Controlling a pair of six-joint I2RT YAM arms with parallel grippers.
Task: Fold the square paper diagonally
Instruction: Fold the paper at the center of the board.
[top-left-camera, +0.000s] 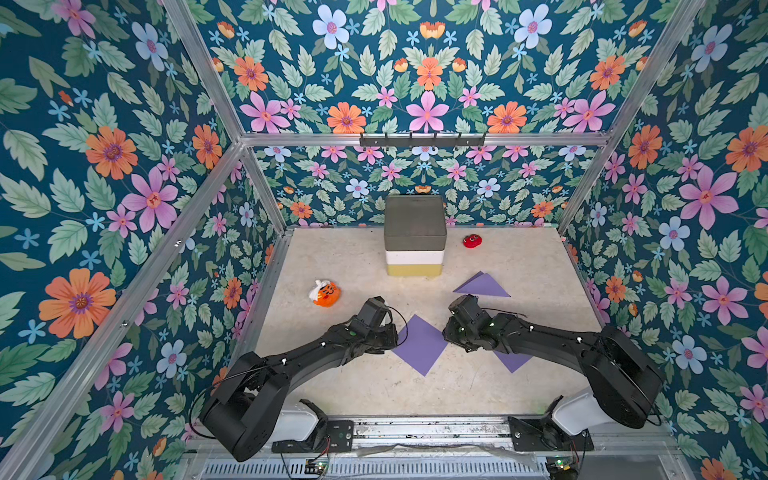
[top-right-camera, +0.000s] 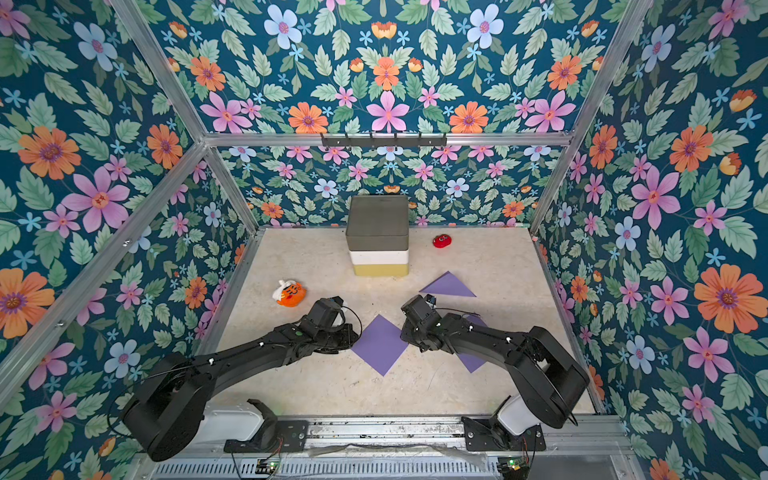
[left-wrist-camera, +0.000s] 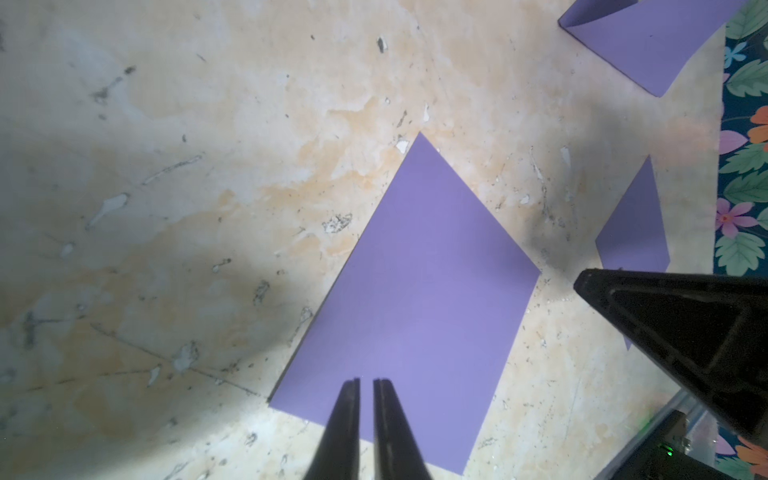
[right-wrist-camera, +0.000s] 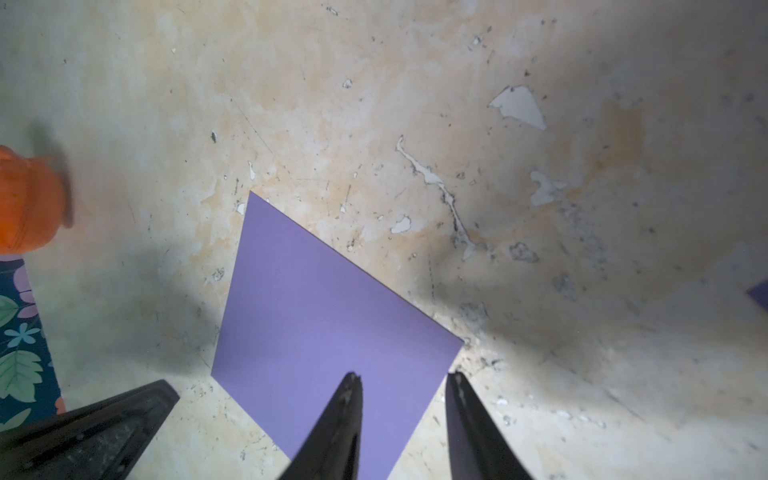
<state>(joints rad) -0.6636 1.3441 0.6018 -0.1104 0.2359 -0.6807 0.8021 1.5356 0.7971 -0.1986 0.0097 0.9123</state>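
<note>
The square paper (top-left-camera: 419, 344) lies flat on the tabletop (top-left-camera: 374, 390), midway between left and right and toward the near side, with one corner pointing far. The left pincer (left-wrist-camera: 366, 380) is over its left part, and the right pincer (right-wrist-camera: 405, 376) is at its right corner. Another sheet (top-left-camera: 513, 360) lies just to the right, partly under the right arm. A folded triangle of paper (top-left-camera: 482, 286) lies farther back on the right. A stack of boxes (top-left-camera: 415, 235) stands at the far centre, with a small toy (top-left-camera: 472, 240) to its right. A pumpkin toy (top-left-camera: 325, 293) sits on the left, beyond the left arm.
</note>
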